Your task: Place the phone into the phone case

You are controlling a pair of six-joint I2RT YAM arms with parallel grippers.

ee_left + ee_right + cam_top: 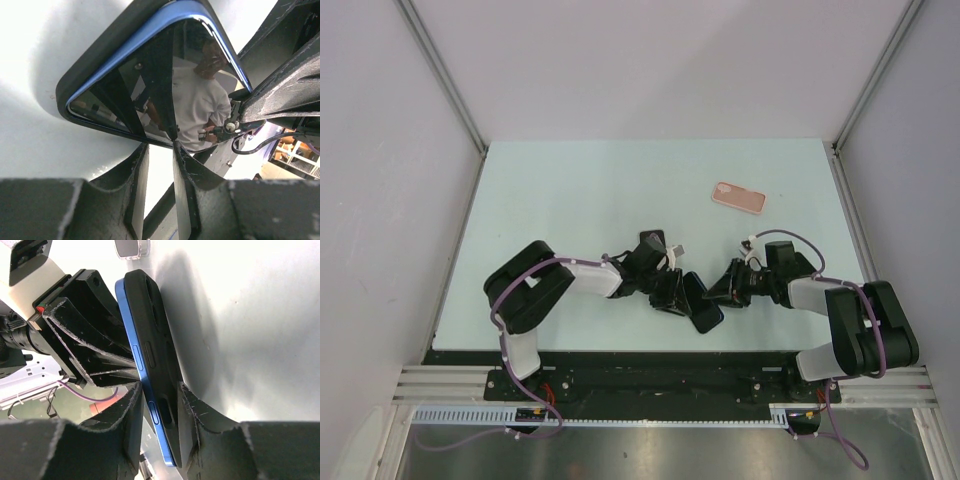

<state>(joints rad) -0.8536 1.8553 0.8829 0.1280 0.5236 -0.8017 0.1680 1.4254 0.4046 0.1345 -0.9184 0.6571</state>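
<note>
Pressing stage here, by the look of it: the phone (141,357) is held tilted, screen mostly up, just above the table (570,190), near the front and middle, sandwiched between both arms. The right claw (159,390) is clamped across it, one pad on the blue side rail, the other on the back of the black case (160,330), so it's holding the pair together. The left claw (161,150) stands at a narrow gap with nothing between its fingers (137,165); the tips are planted against the glass, mirrored right there in the screen. I'd say the phone isn't fully seated: a strip of blue metal frame shows along the case's lip, buttons exposed. The next move calls for a firm, even squeeze along that rim, working toward the corners, without letting the slick glass skid off the pads. The case looks like matte, soft rubbery plastic with rounded corners and an oval camera cut-out; the phone is glossy, hard and thin-edged. Well apart on the far right lies a pink case (738,197), flat, untouched.
</note>
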